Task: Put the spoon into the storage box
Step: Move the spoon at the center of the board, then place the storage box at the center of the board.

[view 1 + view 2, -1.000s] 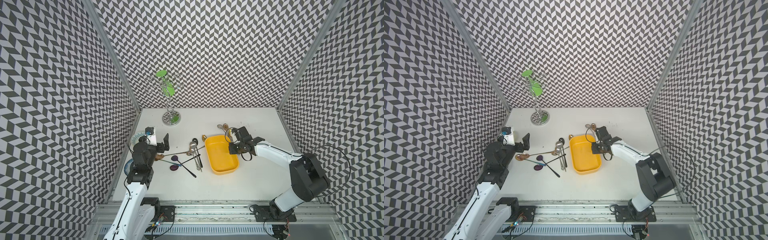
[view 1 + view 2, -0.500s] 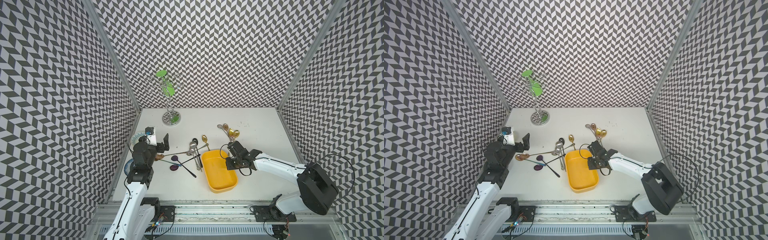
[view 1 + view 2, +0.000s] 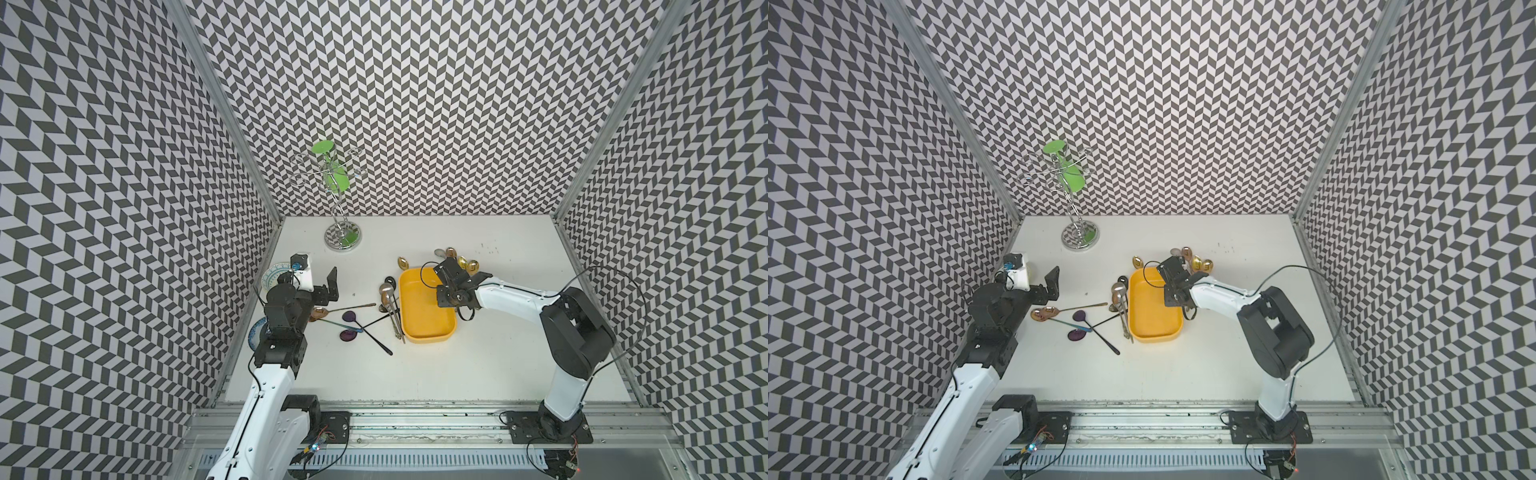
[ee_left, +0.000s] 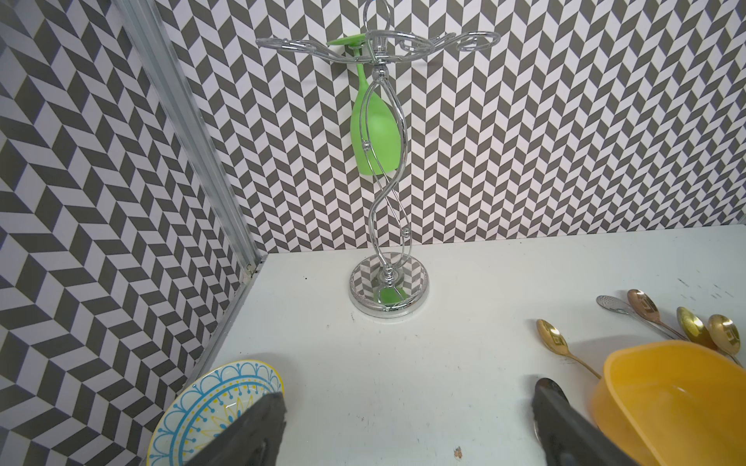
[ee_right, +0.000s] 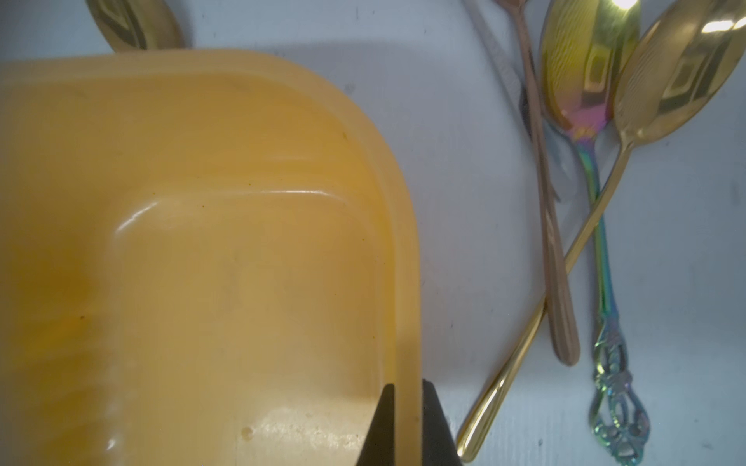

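the storage box (image 3: 422, 316) has slid: half a second ago it sat pulled toward the front rail, and now it is back deeper on the table, roughly where it was a second ago but a shade closer to the left arm. its long side lies against, or just beside, the bundle of silver spoons (image 3: 387, 291). the right gripper (image 5: 407, 397) does the hauling, jaws pinched on the box's wall, one finger inside the rim and one outside. the left gripper (image 4: 409, 393) has not moved and hangs with jaws wide apart, holding nothing. the box is empty, so this looks like repositioning the target rather than loading it. a gold spoon (image 3: 403, 262) lies just off the far corner, and more gold and coppery spoons (image 5: 585, 80) lie just beside the gripped wall. purple spoons (image 3: 351, 318) lie nearer the left arm. the white table (image 3: 457, 374) is scuffed with dark specks. chevron walls (image 3: 415, 104) close three sides. a chrome stand (image 3: 341, 237) carries an upturned green glass (image 3: 336, 180) at the back, and a patterned bowl (image 4: 210, 399) sits by the left wall.
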`<state>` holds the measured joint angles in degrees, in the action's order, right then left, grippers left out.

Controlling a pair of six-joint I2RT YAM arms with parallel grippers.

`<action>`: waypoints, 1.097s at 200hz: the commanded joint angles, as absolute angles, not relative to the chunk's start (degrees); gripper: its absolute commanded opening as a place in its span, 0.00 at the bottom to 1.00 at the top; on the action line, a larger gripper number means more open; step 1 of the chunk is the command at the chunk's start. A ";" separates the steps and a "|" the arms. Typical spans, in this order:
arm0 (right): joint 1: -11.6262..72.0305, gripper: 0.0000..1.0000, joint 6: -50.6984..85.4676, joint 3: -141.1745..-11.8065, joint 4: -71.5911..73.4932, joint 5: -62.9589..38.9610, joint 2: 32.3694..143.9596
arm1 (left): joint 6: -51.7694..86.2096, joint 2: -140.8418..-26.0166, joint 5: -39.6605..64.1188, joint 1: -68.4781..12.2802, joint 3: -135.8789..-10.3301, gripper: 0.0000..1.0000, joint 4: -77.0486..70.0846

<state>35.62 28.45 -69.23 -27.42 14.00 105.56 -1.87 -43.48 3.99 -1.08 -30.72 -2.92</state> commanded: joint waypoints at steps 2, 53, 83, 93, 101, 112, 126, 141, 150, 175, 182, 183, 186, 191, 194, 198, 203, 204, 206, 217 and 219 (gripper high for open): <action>33.26 0.00 26.42 -73.22 -32.61 18.34 108.41 | -2.05 -42.60 4.13 -0.97 -30.83 1.00 -3.69; 33.48 0.00 26.38 -70.68 -33.55 13.09 101.79 | -1.84 -43.19 4.61 -1.31 -30.74 1.00 -3.78; 34.60 0.00 28.06 -63.12 -32.12 8.93 93.80 | -1.38 -43.32 4.82 -1.23 -30.89 1.00 -3.54; 34.97 0.00 28.69 -60.89 -31.90 7.64 90.99 | -1.32 -43.41 5.07 -1.10 -30.92 1.00 -3.48; 35.37 0.00 29.10 -59.32 -31.82 6.89 89.12 | -1.15 -43.42 5.43 -1.03 -30.77 1.00 -3.47; 35.92 0.00 29.69 -57.33 -31.82 6.27 86.72 | -0.97 -43.51 5.91 -0.92 -30.82 1.00 -3.36; 36.58 0.00 30.40 -55.13 -31.52 5.80 84.19 | -0.71 -43.48 6.27 -0.92 -31.02 1.00 -3.01; 37.17 0.00 31.12 -52.65 -30.37 5.18 82.49 | -0.46 -43.50 6.72 -0.88 -31.26 1.00 -2.68; 37.31 0.00 31.42 -51.27 -29.21 4.46 81.93 | -0.44 -43.51 7.07 -0.81 -31.27 1.00 -2.64; 37.98 0.00 31.70 -49.18 -27.39 3.61 83.09 | -0.26 -43.64 7.89 -0.79 -31.08 1.00 -2.64; 38.14 0.00 31.61 -49.09 -27.25 3.83 83.87 | -0.26 -43.64 8.10 -0.76 -31.09 1.00 -2.66; 38.19 0.00 31.58 -49.07 -27.25 3.89 83.94 | -0.26 -43.66 8.10 -0.77 -31.06 1.00 -2.65; 38.23 0.00 31.61 -49.00 -27.20 4.07 84.24 | -0.25 -43.68 8.16 -0.79 -31.11 1.00 -2.64; 38.32 0.00 31.52 -48.99 -27.16 4.46 84.80 | -0.26 -43.68 8.27 -0.79 -31.11 1.00 -2.67; 38.36 0.00 31.47 -49.08 -27.08 4.67 85.04 | -0.25 -43.68 8.35 -0.79 -31.11 1.00 -2.71; 38.40 0.00 31.48 -49.11 -27.01 4.96 85.49 | -0.26 -43.71 8.49 -0.79 -31.05 1.00 -2.71; 38.41 0.00 31.47 -49.08 -26.87 5.45 85.87 | -0.26 -43.77 8.65 -0.79 -31.06 1.00 -2.64; 38.45 0.00 31.51 -49.06 -26.84 5.54 85.96 | -0.26 -43.77 8.68 -0.79 -31.00 1.00 -2.64; 38.42 0.00 31.50 -49.05 -26.77 5.71 86.09 | -0.26 -43.79 8.74 -0.79 -30.97 1.00 -2.64; 38.41 0.00 31.60 -48.96 -26.26 6.76 86.85 | -0.17 -43.81 9.19 -0.84 -30.96 1.00 -2.64; 38.41 0.00 31.61 -48.96 -26.23 6.96 87.02 | -0.17 -43.78 9.26 -0.82 -31.01 1.00 -2.57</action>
